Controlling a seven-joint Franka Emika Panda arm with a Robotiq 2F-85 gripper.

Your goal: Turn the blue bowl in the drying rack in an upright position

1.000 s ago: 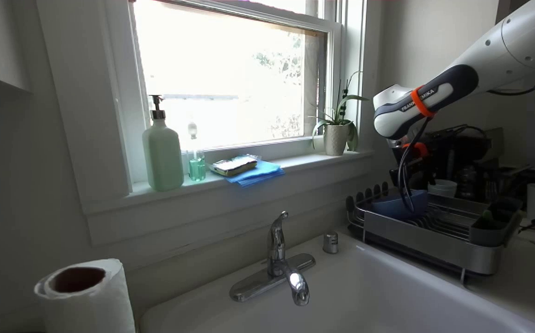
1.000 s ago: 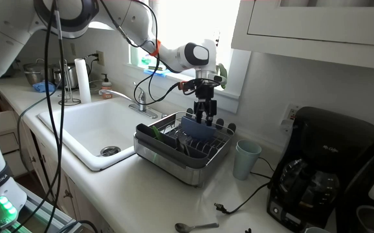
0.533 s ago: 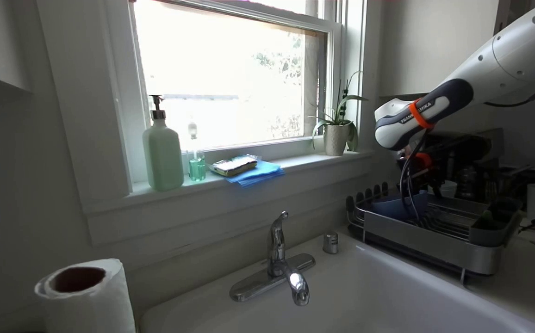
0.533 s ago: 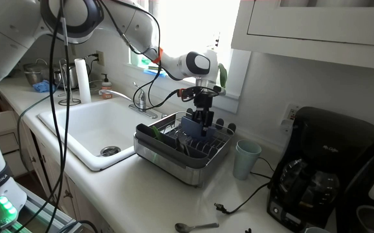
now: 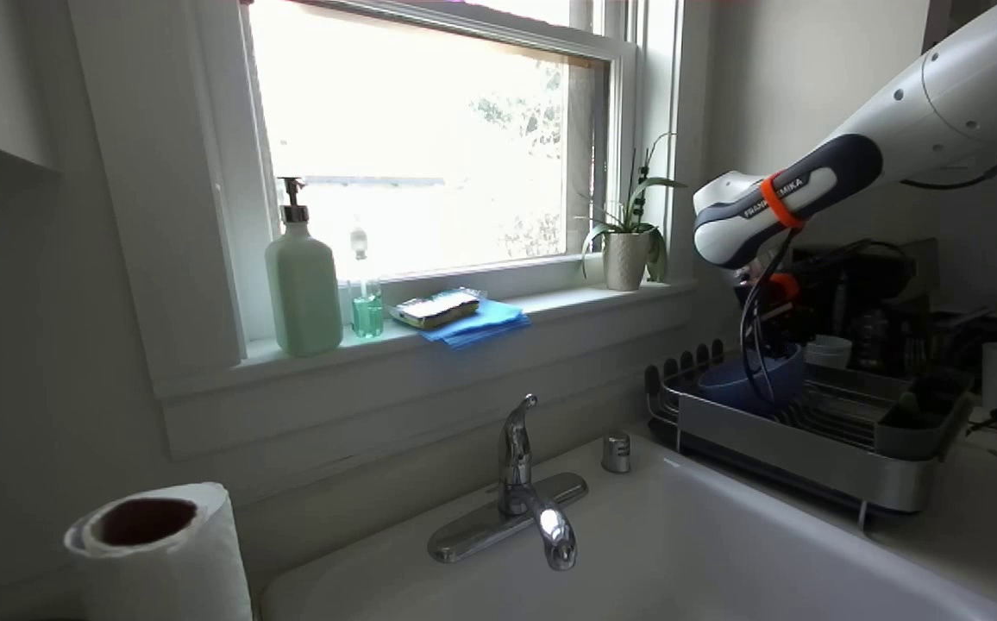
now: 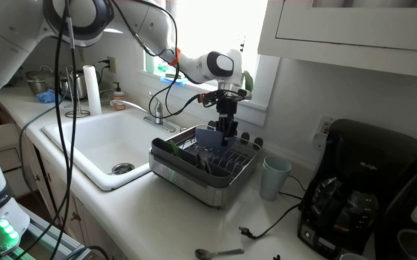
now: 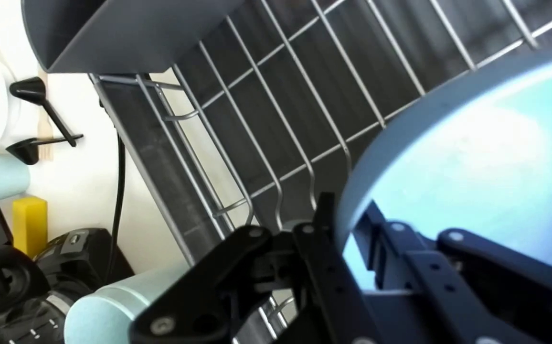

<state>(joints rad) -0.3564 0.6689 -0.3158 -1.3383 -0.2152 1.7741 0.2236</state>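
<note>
Now that the Robotiq gripper (image 7: pixel 347 217) pinches the blue bowl (image 7: pixel 476 162) by its rim, the bowl, just below the gripper within the drying rack (image 5: pixel 809 454), takes a new tilt, so righting it seems begun.

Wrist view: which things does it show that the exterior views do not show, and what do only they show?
Only the wrist view shows a bright yellow block and, clearly, the claw gripping the rim of the blue bowl from both sides.
Only the exterior views show the window, the faucet and the paper towel roll.
All show the blue bowl and the drying rack.
</note>
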